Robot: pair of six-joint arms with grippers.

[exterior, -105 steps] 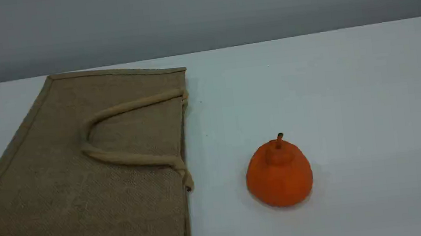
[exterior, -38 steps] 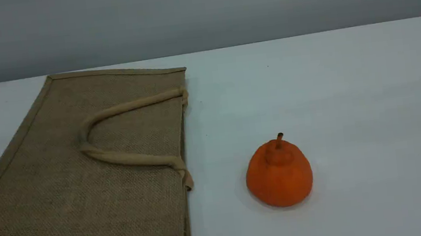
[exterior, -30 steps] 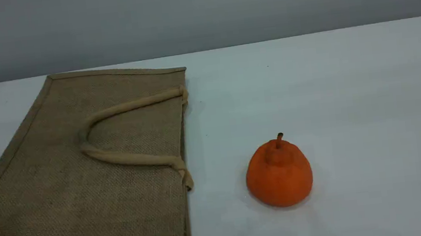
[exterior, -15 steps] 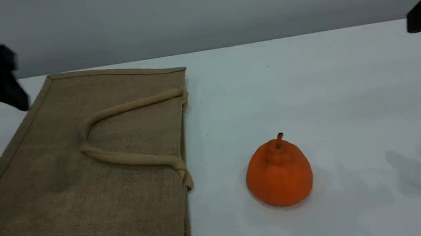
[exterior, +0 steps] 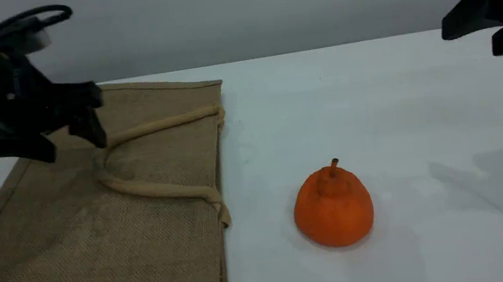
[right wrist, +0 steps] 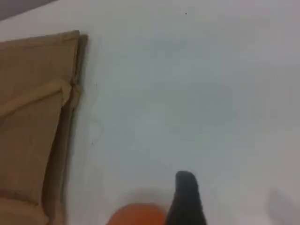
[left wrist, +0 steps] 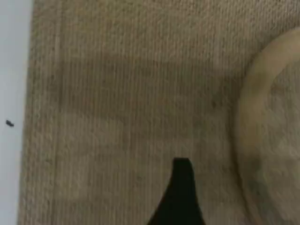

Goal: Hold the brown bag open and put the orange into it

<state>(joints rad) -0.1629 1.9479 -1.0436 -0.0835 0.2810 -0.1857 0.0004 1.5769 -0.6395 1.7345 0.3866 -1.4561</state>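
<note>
Jute weave of the brown bag [left wrist: 131,93] fills the left wrist view; both jaws apart, scene view shows.

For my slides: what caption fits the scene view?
Both open pincers hover: left over flat brown bag, right beyond orange.

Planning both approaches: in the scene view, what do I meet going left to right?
Left gripper above the brown bag, then the bag's handle, then the orange on the table, then the right gripper at the far right.
</note>
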